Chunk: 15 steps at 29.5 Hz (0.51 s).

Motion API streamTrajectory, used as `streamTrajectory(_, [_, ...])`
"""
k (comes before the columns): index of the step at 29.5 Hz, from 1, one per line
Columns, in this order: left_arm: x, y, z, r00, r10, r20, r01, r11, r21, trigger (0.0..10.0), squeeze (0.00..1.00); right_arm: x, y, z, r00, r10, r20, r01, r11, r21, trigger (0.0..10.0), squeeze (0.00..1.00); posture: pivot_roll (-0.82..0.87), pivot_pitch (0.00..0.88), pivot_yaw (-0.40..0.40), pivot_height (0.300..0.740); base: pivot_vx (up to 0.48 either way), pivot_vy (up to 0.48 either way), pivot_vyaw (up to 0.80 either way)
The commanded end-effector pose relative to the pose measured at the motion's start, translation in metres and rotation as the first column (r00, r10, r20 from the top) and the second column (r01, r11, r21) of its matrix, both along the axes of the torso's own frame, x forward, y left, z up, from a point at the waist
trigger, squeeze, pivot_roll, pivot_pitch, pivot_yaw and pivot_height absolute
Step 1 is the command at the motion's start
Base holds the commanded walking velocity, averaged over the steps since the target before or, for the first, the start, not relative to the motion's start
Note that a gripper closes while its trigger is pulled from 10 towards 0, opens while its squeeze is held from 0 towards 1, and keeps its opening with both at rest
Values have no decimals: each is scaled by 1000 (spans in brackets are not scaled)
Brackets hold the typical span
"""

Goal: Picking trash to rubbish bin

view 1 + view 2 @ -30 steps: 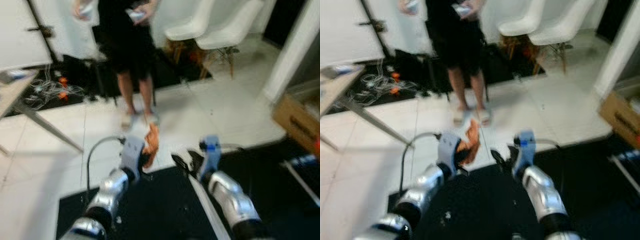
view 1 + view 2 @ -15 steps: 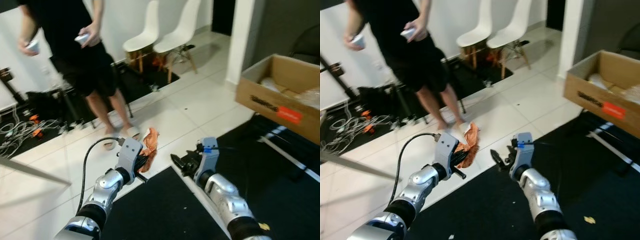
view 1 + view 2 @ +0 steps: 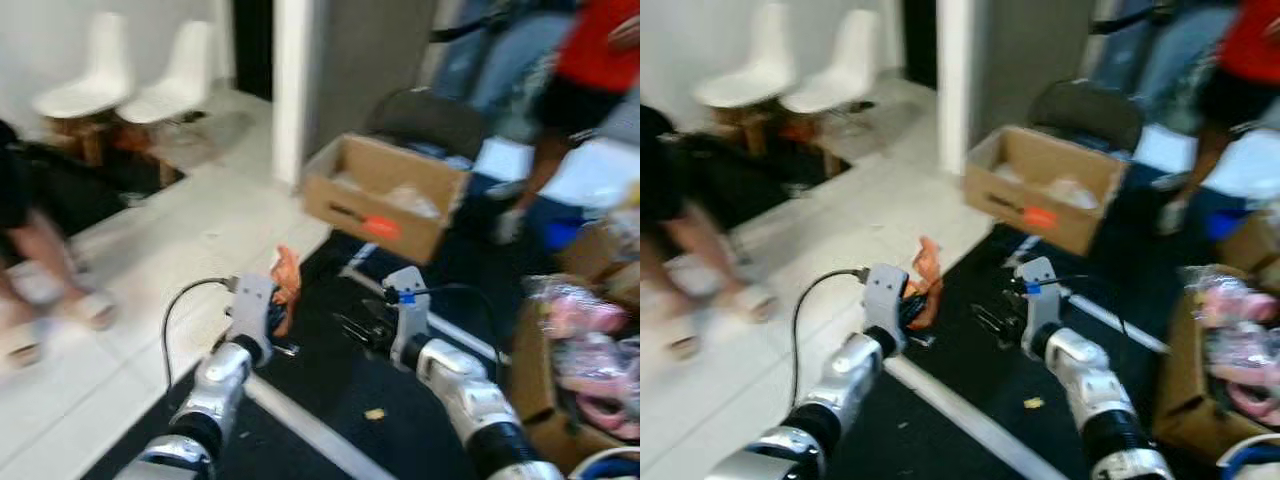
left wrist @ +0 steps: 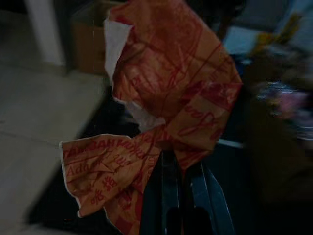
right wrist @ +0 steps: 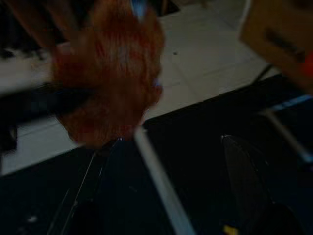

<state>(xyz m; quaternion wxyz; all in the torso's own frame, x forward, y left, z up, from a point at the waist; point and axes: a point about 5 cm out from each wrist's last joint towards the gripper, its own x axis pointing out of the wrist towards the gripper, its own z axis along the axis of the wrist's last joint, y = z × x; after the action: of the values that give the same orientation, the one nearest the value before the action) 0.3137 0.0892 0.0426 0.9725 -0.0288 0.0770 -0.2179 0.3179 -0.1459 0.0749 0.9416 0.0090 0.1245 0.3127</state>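
Note:
A crumpled orange paper wrapper with red print (image 3: 286,284) is pinched in my left gripper (image 3: 276,318), held out in front of me above the floor; up close the wrapper (image 4: 166,103) bulges over the shut fingers (image 4: 168,196). My right gripper (image 3: 352,326) is raised beside it, open and holding nothing, and the blurred wrapper is up and to the left of its wide-spread fingers (image 5: 244,181). An open cardboard box (image 3: 385,195) with some light stuff inside stands raised off the floor ahead, at the edge of a black mat.
A person's legs (image 3: 35,255) are at the left on white tiles. Another person in a red top (image 3: 575,90) stands at the far right. A box with pink items (image 3: 585,345) sits at my right. Two white chairs (image 3: 120,90) are at the back left, a white pillar (image 3: 295,80) ahead.
The camera has swung to the right: the chairs and the first person slid left, the cardboard box came to the middle. Both arms have shifted and turned a little, the wrapper still in my left gripper.

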Motion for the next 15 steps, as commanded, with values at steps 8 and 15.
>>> streamTrajectory(8, [-2,15,-4,998,56,7,-57,998,5,10000,0,4,22,-3,998,55,-17,-55,998,16,10000,0,-6,0,-69,740,0,0,-600])
streamTrajectory(15, [1,24,0,998,59,23,-60,998,25,10000,0,4,35,-6,998,64,-22,-62,997,50,10000,0,9,0,-42,740,0,0,0])
